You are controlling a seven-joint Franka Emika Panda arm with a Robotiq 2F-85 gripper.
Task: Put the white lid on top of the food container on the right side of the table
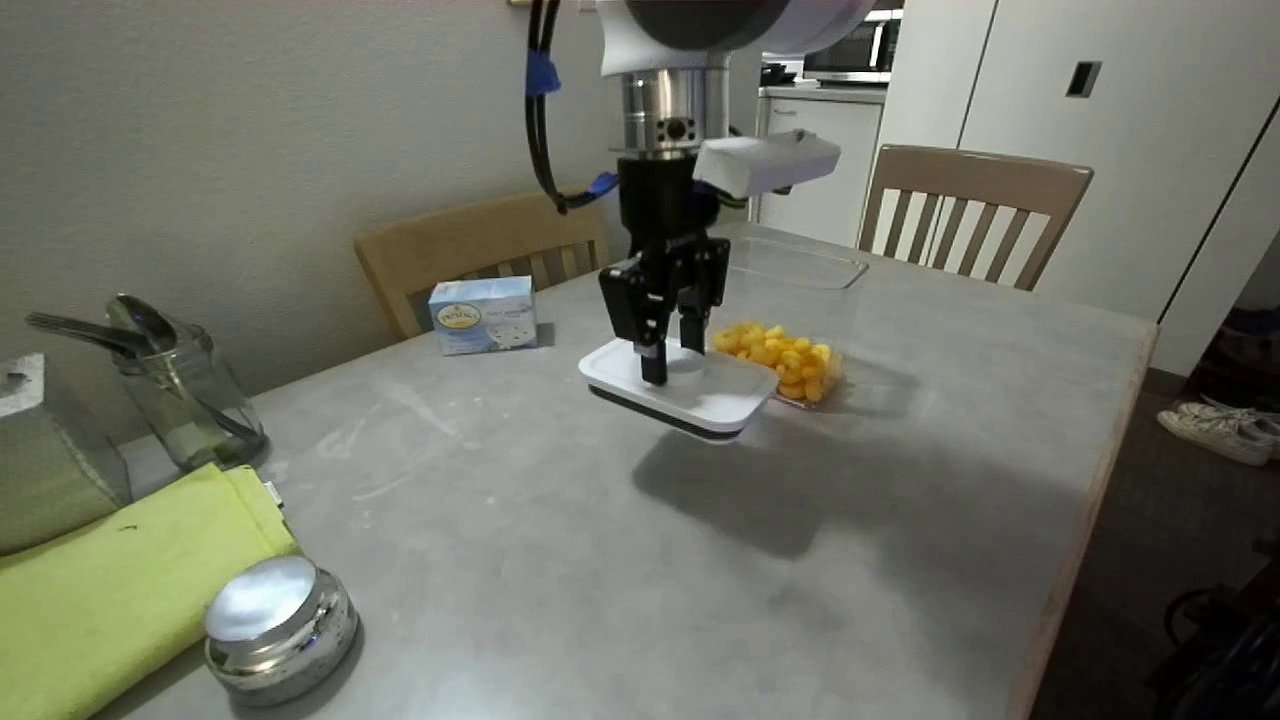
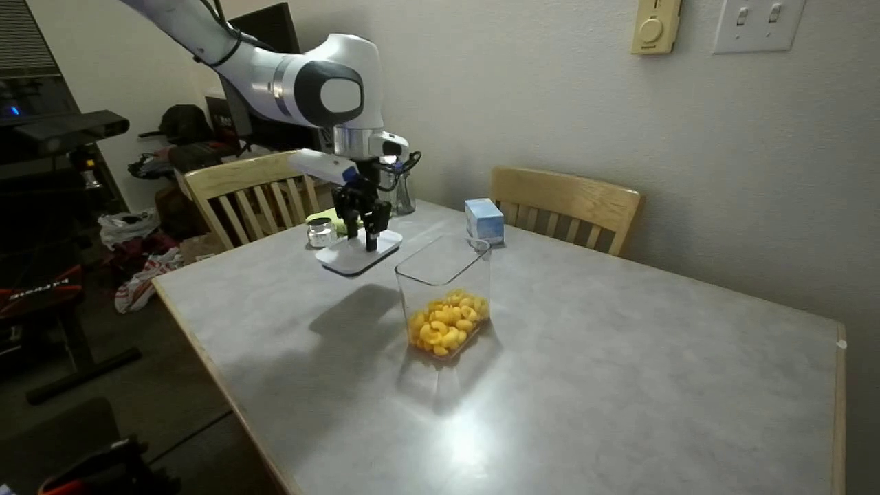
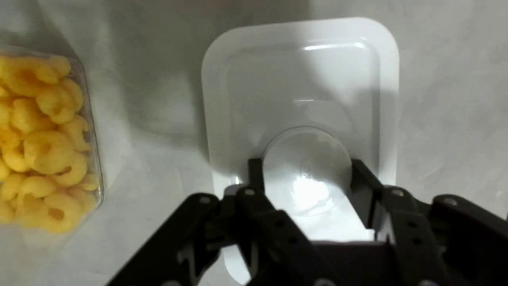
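No word comes through whole on my feeds. On the worktop (image 1: 480, 570), in an exterior view, I see a blue-white box (image 1: 485, 316) with a yellowish oval label (image 1: 459, 317) on its front; the capitals on it seem to end in INGS, but I can't spell out the full name. Beside the oval, faint lettering (image 1: 508, 310) is too soft to read. Beyond the worktop's edge, in an exterior view, a black-and-red object (image 2: 41, 294) bears slanted red characters that I can't make out.

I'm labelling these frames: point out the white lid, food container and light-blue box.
White lid (image 3: 295, 107): wrist view, on its top panel.
Food container (image 2: 421, 294): an exterior view, on its clear wall.
Light-blue box (image 1: 490, 325): an exterior view, on its printed front.
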